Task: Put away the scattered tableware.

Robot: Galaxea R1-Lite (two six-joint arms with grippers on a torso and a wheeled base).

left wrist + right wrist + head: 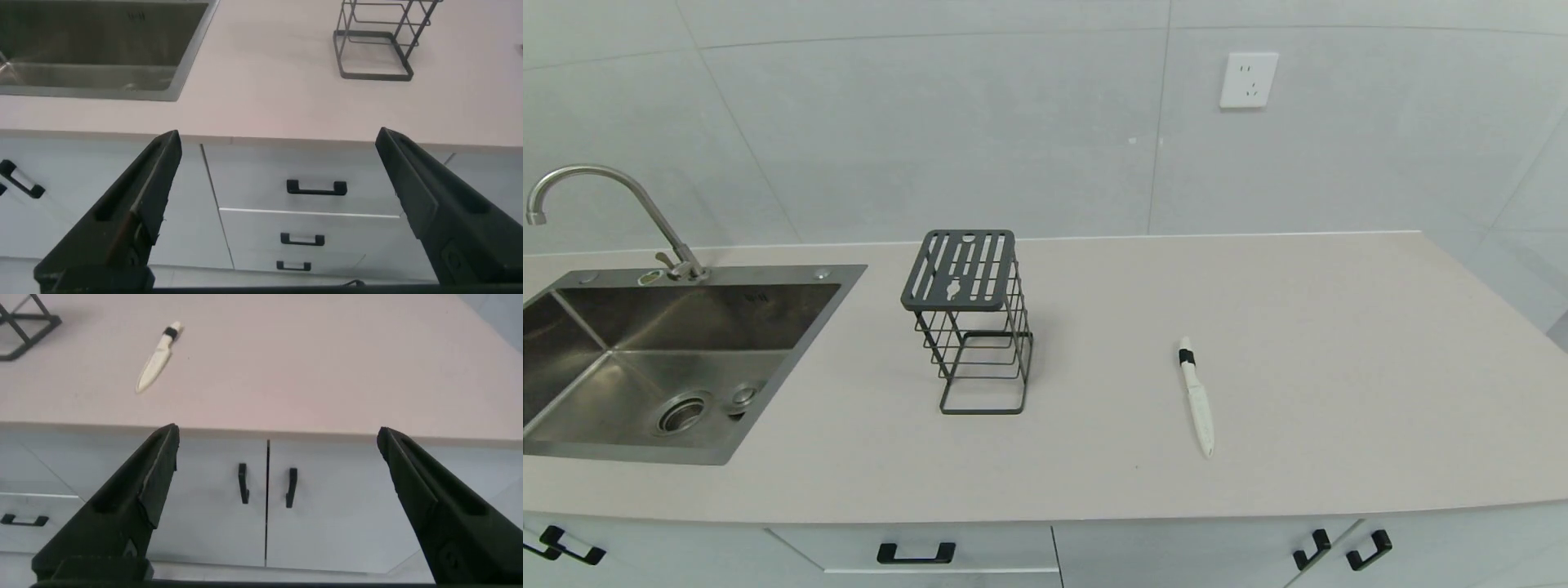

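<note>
Haven't grabbed anything, holding left gripper (275, 139) and right gripper (276, 433) spread wide, empty. Guessing next: reach for knife (1196, 398), pinch handle, slot into rack (961, 273).

Pale counter (1298, 310) with a sink (645, 359), a wire rack (968, 318) and a knife (1196, 398).
Sink set in at the left; rack upright near the middle; knife flat to its right, well apart.
</note>
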